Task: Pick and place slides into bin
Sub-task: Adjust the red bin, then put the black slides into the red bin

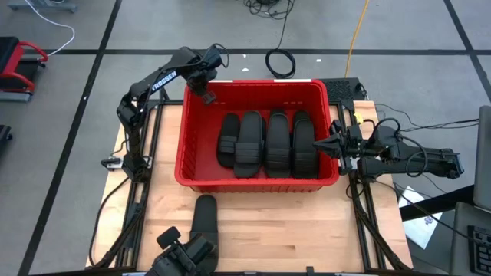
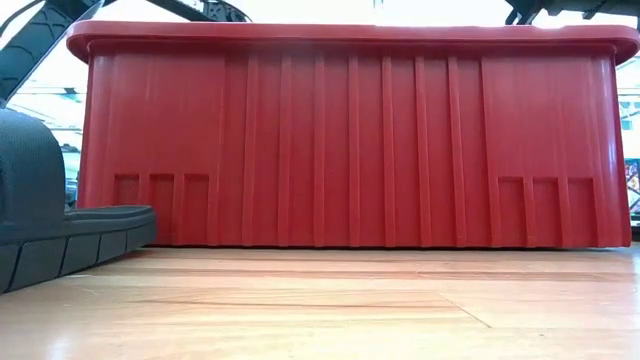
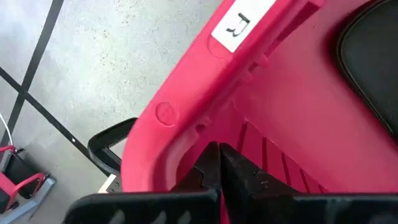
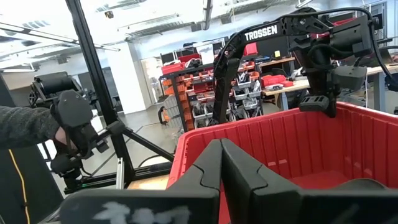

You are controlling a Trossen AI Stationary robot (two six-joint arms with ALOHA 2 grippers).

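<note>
One slide left on the table could be missed; both grippers are closed, empty

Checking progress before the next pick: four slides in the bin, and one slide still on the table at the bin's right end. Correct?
Not quite. The leftover slide lies on the table in front of the bin, toward its left end, as the high view shows. Four slides in the bin is too few.

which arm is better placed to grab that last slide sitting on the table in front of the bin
Neither is close. The slide lies left of centre, so the left gripper, shut at the bin's far-left corner, probably suits better than the shut right gripper.
</note>
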